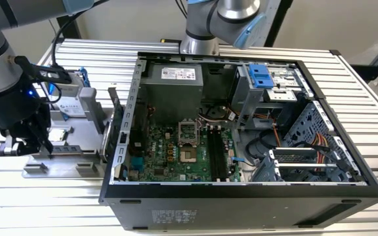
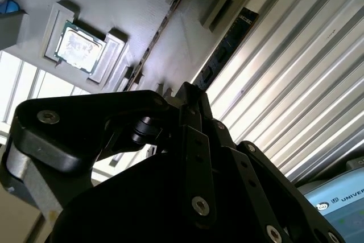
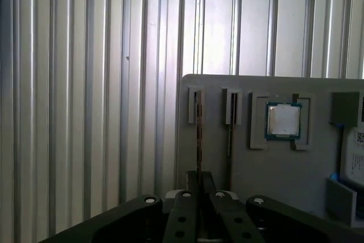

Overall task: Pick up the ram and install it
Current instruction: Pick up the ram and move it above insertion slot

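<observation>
Tool (image 3: 199, 179) narrow, at the edge-on ram (image 3: 199, 135) (hold unclear), above the grey tray (image 3: 284, 169)

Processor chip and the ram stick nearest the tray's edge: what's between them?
A second ram stick, standing on edge in its own slot, in the first wrist view.
</observation>
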Controlling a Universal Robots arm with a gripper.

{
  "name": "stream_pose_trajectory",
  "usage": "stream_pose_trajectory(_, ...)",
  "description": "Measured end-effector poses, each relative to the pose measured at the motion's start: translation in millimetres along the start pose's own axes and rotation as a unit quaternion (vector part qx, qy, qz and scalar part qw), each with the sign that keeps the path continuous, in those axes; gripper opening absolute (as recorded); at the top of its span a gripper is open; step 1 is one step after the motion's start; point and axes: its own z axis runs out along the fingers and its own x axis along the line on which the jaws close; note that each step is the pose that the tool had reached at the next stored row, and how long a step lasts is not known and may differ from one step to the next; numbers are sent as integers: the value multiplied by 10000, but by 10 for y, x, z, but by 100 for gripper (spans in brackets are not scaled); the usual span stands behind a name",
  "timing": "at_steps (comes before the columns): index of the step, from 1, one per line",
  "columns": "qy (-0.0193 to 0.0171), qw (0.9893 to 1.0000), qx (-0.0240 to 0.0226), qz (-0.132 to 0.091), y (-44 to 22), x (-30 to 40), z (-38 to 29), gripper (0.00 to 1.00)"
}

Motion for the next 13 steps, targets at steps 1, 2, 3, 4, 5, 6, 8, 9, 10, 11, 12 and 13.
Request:
stream_pose_trajectory(1,0,10000,0,0,0,0,-2,0)
stream_pose_trajectory(2,0,10000,0,0,0,0,-5,0)
stream_pose_trajectory(3,0,10000,0,0,0,0,-8,0)
stream_pose_trajectory(4,0,10000,0,0,0,0,-11,0)
stream_pose_trajectory(5,0,10000,0,0,0,0,-14,0)
stream_pose_trajectory(6,0,10000,0,0,1,0,-17,0)
stream_pose_trajectory(8,0,10000,0,0,1,0,-24,0)
stream_pose_trajectory(9,0,10000,0,0,1,0,-27,0)
stream_pose_trajectory(10,0,10000,0,0,1,0,-30,0)
stream_pose_trajectory(11,0,10000,0,0,1,0,-33,0)
stream_pose_trajectory(12,0,10000,0,0,1,0,-38,0)
stream_pose_trajectory(13,0,10000,-1,0,1,0,-43,0)
